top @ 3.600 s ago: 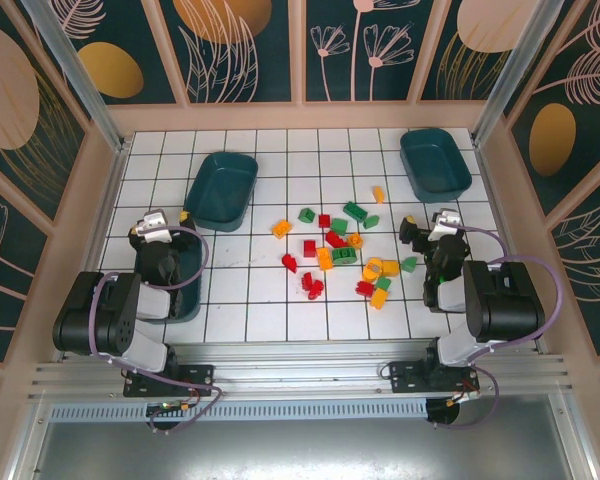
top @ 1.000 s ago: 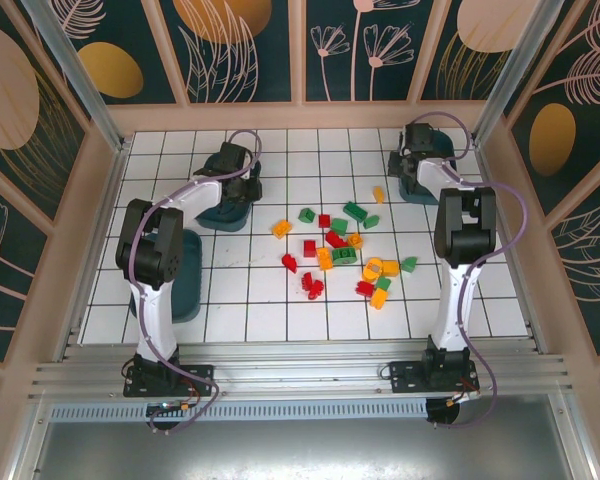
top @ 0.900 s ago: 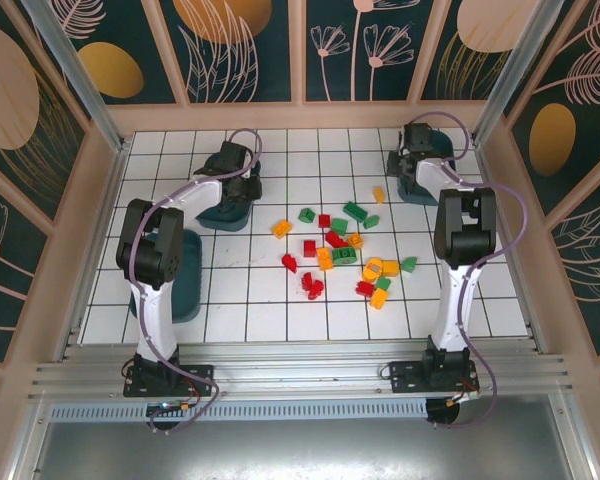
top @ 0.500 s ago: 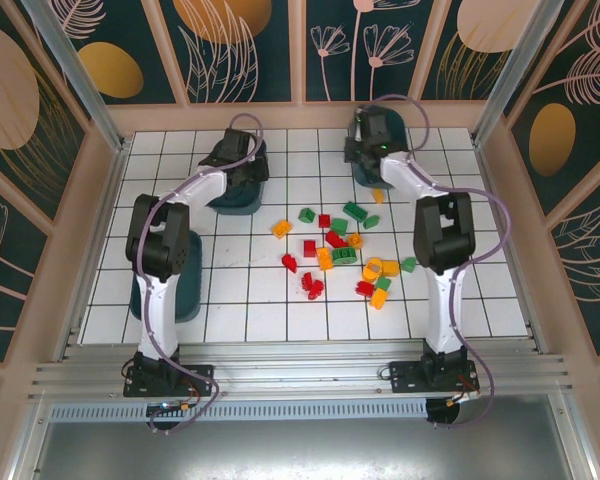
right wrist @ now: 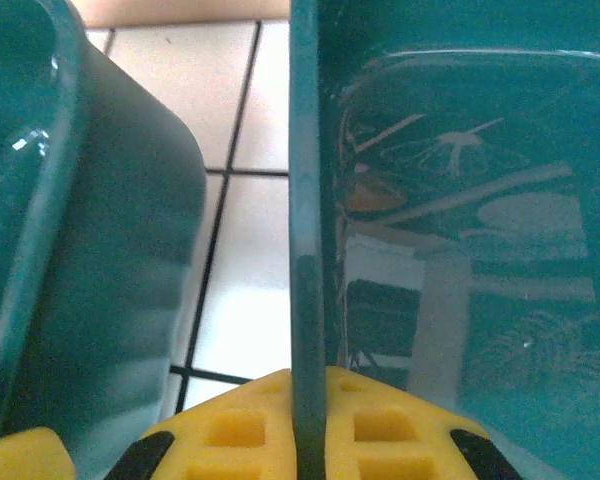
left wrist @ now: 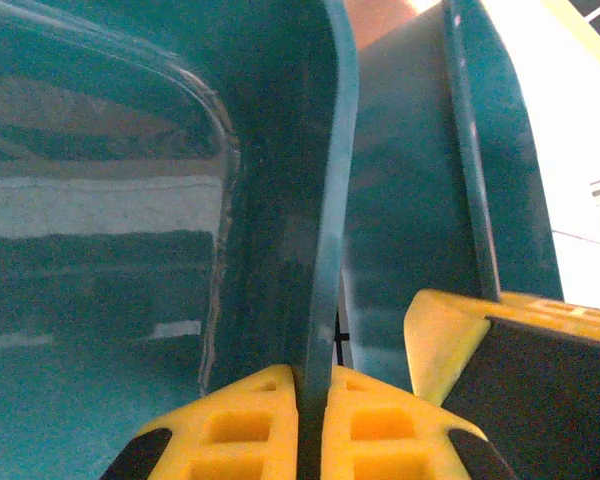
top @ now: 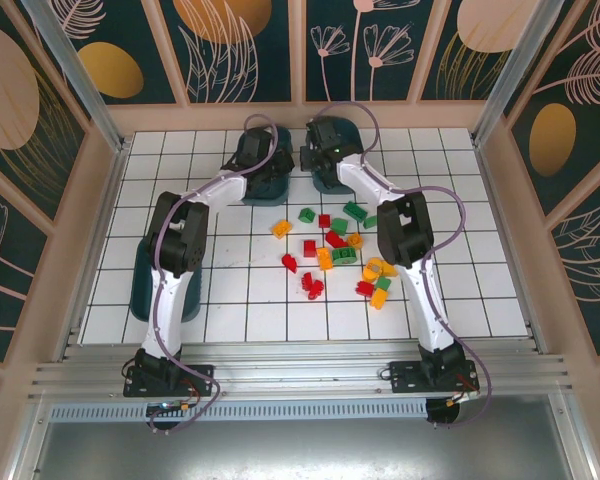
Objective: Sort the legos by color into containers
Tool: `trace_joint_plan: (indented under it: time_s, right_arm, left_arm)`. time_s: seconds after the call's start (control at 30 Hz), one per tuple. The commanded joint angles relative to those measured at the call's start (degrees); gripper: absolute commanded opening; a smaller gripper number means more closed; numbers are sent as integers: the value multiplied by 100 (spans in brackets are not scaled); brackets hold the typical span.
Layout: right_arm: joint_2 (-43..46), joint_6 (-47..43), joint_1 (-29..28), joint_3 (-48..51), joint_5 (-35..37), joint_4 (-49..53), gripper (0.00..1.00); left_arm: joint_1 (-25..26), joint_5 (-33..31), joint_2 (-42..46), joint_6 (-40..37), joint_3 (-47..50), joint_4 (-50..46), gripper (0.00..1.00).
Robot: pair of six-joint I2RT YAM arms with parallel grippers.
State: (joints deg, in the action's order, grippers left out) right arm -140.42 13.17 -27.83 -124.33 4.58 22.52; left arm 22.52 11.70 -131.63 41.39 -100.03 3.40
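My left tool [left wrist: 315, 430] clamps the left container [left wrist: 130, 200] by its rim, and my right tool [right wrist: 308, 430] clamps the right container [right wrist: 460, 200], side by side at top centre. I fear their walls colliding and a thin rim slipping free.

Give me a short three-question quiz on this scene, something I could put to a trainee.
1. True or false: the left tool is shut on the rim of a dark teal plastic bin.
2. The small red, green and yellow-orange plastic bricks lie: A inside the bins; B loose on the white tiled table; C stacked in one tower.
3. What does the right tool grip?
Key: 1 true; 2 B; 3 the rim of the second teal bin.
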Motion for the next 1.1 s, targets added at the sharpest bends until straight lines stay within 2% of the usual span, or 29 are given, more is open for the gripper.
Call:
trace_joint_plan:
  time_s: [0.0,0.13,0.3,0.5,0.63,0.73,0.8,0.87,0.93,1.07]
  right_arm:
    - [205,426,21,160,7,119,0]
    - [307,728,60,387,-609,36,2]
    - [590,1040,144,711,-1100,-248,29]
    - [1209,1304,319,1198,-1693,-704,44]
    - [1584,1120,506,1351,-1929,-682,46]
    - [1838,623,661,1481,-1460,-338,47]
    - [2019,341,815,1701,-1348,-205,48]
    - [2259,65,970,2067,-1123,-253,56]
    - [2440,-229,1118,2432,-1068,-367,65]
    - [2351,-876,1378,2586,-1269,-241,70]
  left_arm:
    - [15,199,116,711,360,474,14]
    - [14,421,1,765,98,350,30]
    - [9,639,237,755,178,381,45]
    - [-11,685,1141,566,524,458,56]
    - [-158,566,1875,245,846,147,60]
    - [-412,276,2597,167,1586,-136,58]
    - [-550,-189,3154,140,2280,-476,57]
    - [-549,-901,3869,91,3212,-757,60]
    - [-556,-1291,4482,137,4036,-921,62]
    - [-557,-1587,5303,257,5382,-1247,63]
